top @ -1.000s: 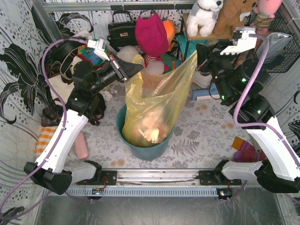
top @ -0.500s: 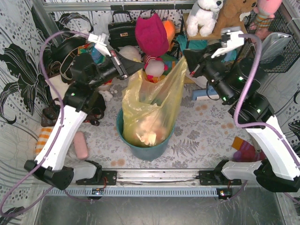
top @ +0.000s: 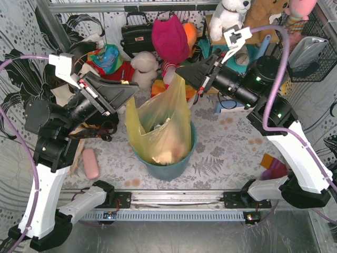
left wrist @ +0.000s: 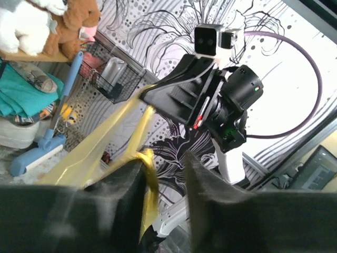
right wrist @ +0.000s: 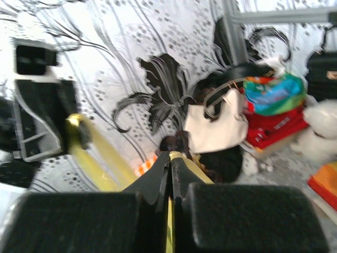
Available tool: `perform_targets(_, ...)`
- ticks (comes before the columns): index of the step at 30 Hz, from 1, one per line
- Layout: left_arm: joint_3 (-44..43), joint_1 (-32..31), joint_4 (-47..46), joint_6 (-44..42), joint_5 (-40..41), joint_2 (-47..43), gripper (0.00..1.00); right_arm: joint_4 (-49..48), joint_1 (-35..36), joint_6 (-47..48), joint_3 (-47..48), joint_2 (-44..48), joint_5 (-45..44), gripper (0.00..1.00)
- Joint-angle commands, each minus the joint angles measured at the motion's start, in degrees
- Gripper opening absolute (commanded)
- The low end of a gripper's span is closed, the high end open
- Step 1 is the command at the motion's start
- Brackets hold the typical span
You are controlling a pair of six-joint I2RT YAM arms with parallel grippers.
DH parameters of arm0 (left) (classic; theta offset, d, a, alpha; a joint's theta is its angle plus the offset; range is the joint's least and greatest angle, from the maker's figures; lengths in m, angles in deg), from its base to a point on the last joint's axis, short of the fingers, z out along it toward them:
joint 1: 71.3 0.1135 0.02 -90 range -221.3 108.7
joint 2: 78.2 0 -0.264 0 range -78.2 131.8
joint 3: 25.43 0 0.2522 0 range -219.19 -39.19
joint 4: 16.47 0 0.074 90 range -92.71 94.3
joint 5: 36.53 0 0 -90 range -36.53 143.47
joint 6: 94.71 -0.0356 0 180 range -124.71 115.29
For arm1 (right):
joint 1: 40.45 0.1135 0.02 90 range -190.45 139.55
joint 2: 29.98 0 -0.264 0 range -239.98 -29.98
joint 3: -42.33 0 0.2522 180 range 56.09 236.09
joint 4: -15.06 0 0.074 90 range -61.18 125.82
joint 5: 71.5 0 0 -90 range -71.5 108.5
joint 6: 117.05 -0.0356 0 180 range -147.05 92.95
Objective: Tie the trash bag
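Yellow plastic of the bag was kept clamped in the right gripper, while the left gripper had just been parted around its corner, so the tie was judged unfinished.

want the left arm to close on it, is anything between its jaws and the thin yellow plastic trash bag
Nothing visible does. A strip of the thin translucent yellow plastic trash bag lies in the gap between the left gripper's parted jaws, against one finger. The right gripper pinches the bag's upper corner.
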Motion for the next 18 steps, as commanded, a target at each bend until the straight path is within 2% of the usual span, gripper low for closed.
perform_targets(1, 5.81, 0.08, -9.44, 7.48, -3.61, -2.39, 0.5, -9.94, 0.03, -4.25, -4.64, 4.03, 5.99, 0.05)
perform_targets(4, 7.52, 0.05, -5.61, 6.03, -1.79, -4.23, 0.62, -9.7, 0.03, -4.43, -10.1, 6.75, 2.9, 0.24)
perform_targets(7, 6.12, 0.04, 0.65, 3.07, 0.65, -4.88, 0.65, -7.7, 0.03, -4.37, -12.55, 8.74, 0.09, 0.32)
perform_targets(10, 3.31, 0.04, 4.76, 0.51, 2.67, -5.09, 0.66, -4.25, 0.01, -3.77, -12.22, 9.7, -2.62, 0.33)
perform_targets(14, -1.97, 0.1, 9.63, -2.01, 4.49, -4.3, 0.66, -1.02, 0.03, -2.85, -11.11, 9.88, -5.35, 0.24)
perform_targets(18, -7.25, 0.05, 17.97, -5.64, 8.12, -3.44, 0.66, 4.81, 0.03, -2.18, -7.74, 9.08, -9.24, 0.28)
